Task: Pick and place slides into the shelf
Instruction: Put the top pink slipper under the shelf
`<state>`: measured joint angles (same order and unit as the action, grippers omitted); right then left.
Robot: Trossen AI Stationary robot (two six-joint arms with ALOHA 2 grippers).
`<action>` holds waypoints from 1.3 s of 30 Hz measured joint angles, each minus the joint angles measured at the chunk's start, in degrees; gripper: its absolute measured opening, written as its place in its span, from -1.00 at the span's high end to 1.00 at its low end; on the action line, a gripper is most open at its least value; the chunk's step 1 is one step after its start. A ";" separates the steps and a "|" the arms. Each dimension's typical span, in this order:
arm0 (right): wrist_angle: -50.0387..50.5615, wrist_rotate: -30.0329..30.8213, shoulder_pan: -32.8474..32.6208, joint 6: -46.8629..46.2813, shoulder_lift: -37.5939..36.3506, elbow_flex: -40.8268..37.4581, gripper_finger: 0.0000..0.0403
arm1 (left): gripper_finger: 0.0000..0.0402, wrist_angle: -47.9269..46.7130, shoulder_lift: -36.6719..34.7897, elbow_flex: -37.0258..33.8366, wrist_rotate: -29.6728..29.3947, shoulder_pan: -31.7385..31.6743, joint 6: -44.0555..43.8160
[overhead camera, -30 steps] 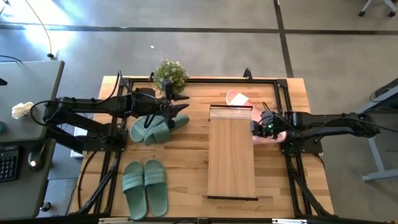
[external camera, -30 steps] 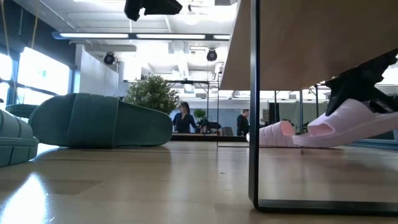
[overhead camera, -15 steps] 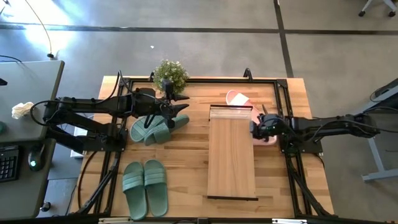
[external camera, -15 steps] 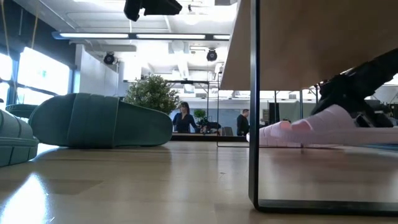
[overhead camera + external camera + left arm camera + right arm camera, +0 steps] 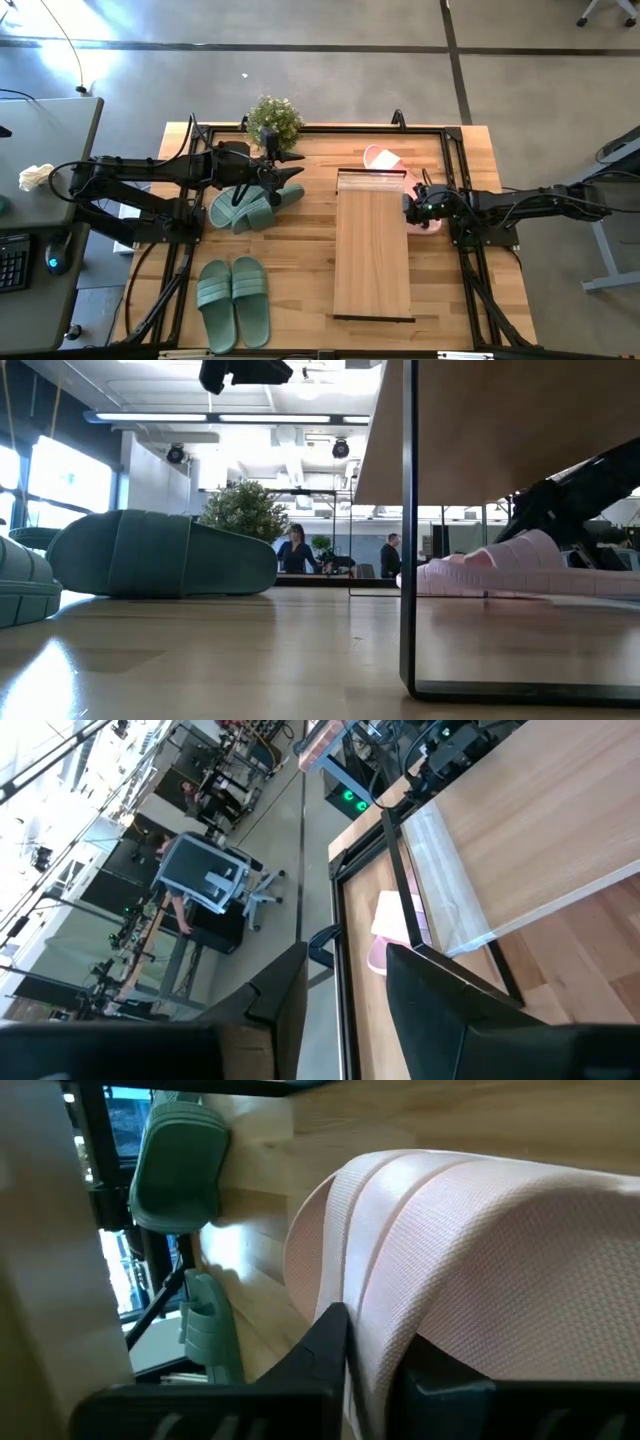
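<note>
One pink slide lies flat on the table just beside the shelf, its strap between the right gripper's fingers, which look barely parted around it. The left gripper, half parted and empty, hovers over the green slides.

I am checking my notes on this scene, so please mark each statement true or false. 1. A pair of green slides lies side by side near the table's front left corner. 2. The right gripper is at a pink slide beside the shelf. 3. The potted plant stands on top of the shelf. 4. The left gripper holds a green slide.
1. True: the pair of green slides lies side by side there.
2. True: the right gripper is at the pink slide, its fingers either side of the strap, beside the shelf.
3. False: the potted plant stands on the table's far edge, left of the shelf.
4. False: the left gripper is empty, above the other green slides.
</note>
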<state>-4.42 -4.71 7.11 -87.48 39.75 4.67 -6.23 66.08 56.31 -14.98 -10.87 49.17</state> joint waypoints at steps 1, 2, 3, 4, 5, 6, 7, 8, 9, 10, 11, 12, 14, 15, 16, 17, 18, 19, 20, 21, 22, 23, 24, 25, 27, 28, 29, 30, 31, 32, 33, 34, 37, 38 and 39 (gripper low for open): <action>-0.23 0.00 0.02 0.32 0.00 0.00 0.81 | 0.39 -0.01 0.00 0.00 0.00 0.01 0.00; -0.43 0.02 0.01 0.35 -0.02 0.00 0.76 | 0.39 0.01 0.00 0.00 0.00 0.01 0.00; -0.48 0.09 0.00 0.39 -0.02 0.00 0.70 | 0.39 -0.01 0.00 0.00 0.00 0.01 0.00; -0.49 0.13 0.02 0.48 -0.01 0.00 0.64 | 0.39 -0.01 0.00 0.00 0.00 0.00 0.00; -0.69 0.14 0.02 0.50 0.00 0.00 0.58 | 0.39 -0.03 0.00 0.00 0.00 0.01 0.00; -1.08 0.14 0.02 0.49 0.00 0.00 0.53 | 0.39 -0.03 0.00 0.00 0.00 0.02 0.00; -1.78 0.09 0.02 0.49 0.00 0.00 0.48 | 0.39 -0.03 0.00 0.00 0.00 0.00 0.00; -2.44 0.08 0.02 0.42 -0.02 0.00 0.43 | 0.39 -0.05 0.00 0.00 0.00 0.01 -0.02; -2.95 0.07 0.02 0.33 -0.02 0.02 0.39 | 0.39 -0.05 0.00 0.00 -0.02 0.00 -0.01; -3.07 0.17 0.00 0.32 -0.02 0.02 0.35 | 0.39 -0.05 0.00 0.00 -0.01 0.02 -0.02; -2.92 0.24 0.02 0.13 -0.02 0.02 0.33 | 0.39 -0.05 0.00 0.00 0.00 0.00 -0.02; -2.64 0.46 0.00 -0.44 -0.02 0.02 0.31 | 0.39 -0.05 0.00 0.00 -0.02 0.00 -0.02; -1.76 1.17 0.01 -1.00 -0.02 0.04 0.29 | 0.39 -0.07 0.00 0.00 -0.02 0.00 -0.02; -1.15 1.24 0.01 -1.17 -0.02 0.04 0.28 | 0.39 -0.07 0.00 0.00 -0.02 0.00 -0.02; -0.67 1.25 0.00 -1.10 0.00 0.04 0.28 | 0.39 -0.09 0.00 0.00 -0.02 0.02 -0.02; -0.48 1.25 0.00 -1.05 0.00 0.04 0.27 | 0.39 -0.11 0.00 0.00 -0.02 0.00 -0.02; -0.50 1.25 0.00 -1.04 -0.02 0.05 0.27 | 0.39 -0.12 0.00 0.00 -0.01 0.01 -0.04; -0.41 1.23 0.00 -0.84 -0.02 0.25 0.27 | 0.39 -0.15 0.00 0.00 -0.01 0.00 -0.04; 0.58 1.25 -0.02 -0.37 -0.02 0.83 0.27 | 0.39 -0.25 0.00 0.00 -0.02 0.00 -0.04; 2.19 1.22 -0.02 0.09 -0.02 1.73 0.27 | 0.39 -0.37 0.00 0.00 -0.02 0.00 -0.04; 4.35 1.25 -0.02 0.97 -0.02 2.78 0.27 | 0.39 -0.47 0.00 0.00 -0.02 0.01 -0.04; 6.79 1.25 -0.02 2.01 -0.02 3.96 0.27 | 0.39 -0.49 0.00 0.00 -0.02 0.00 -0.04; 9.42 1.25 -0.02 2.76 -0.02 5.29 0.27 | 0.39 -0.53 0.00 0.00 -0.02 0.01 -0.04; 12.19 1.26 -0.02 3.79 -0.02 6.83 0.27 | 0.39 -0.70 0.00 0.00 -0.02 0.00 -0.04; 18.20 1.27 -0.02 5.44 -0.02 9.95 0.27 | 0.39 -1.08 0.00 0.00 -0.02 0.01 -0.07; 21.60 1.26 -0.02 6.49 -0.02 11.65 0.27 | 0.39 -1.22 0.00 0.00 -0.02 0.00 -0.07; 24.79 1.29 -0.02 7.26 -0.02 13.20 0.27 | 0.39 -1.33 0.00 0.00 -0.02 0.00 -0.07; 28.01 1.62 -0.02 8.11 -0.02 14.89 0.27 | 0.39 -1.35 0.00 0.00 -0.02 0.00 -0.07; 30.76 2.09 -0.02 8.84 -0.02 16.50 0.27 | 0.39 -1.38 0.00 0.00 -0.02 0.01 -0.07; 32.92 2.66 -0.02 9.40 -0.02 17.92 0.27 | 0.39 -1.36 0.00 0.00 -0.02 0.00 -0.07; 35.10 3.19 -0.02 9.67 -0.04 19.30 0.27 | 0.39 -1.34 0.00 0.00 -0.02 0.02 -0.04; 37.52 3.64 -0.02 9.78 -0.04 20.57 0.27 | 0.39 -1.36 0.00 0.00 -0.02 0.02 -0.04; 45.53 5.57 -0.04 9.81 -0.04 24.35 0.27 | 0.39 -1.60 0.00 0.00 -0.01 0.01 -0.04; 47.43 6.18 -0.02 9.95 -0.04 25.47 0.27 | 0.39 -1.76 0.00 0.00 -0.02 0.01 -0.04; 48.92 6.81 -0.02 9.99 -0.04 26.32 0.27 | 0.39 -1.96 0.00 0.00 -0.02 0.01 -0.04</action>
<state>44.49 2.09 7.09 -77.49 39.70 30.99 -8.19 66.08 56.31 -15.00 -10.86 49.12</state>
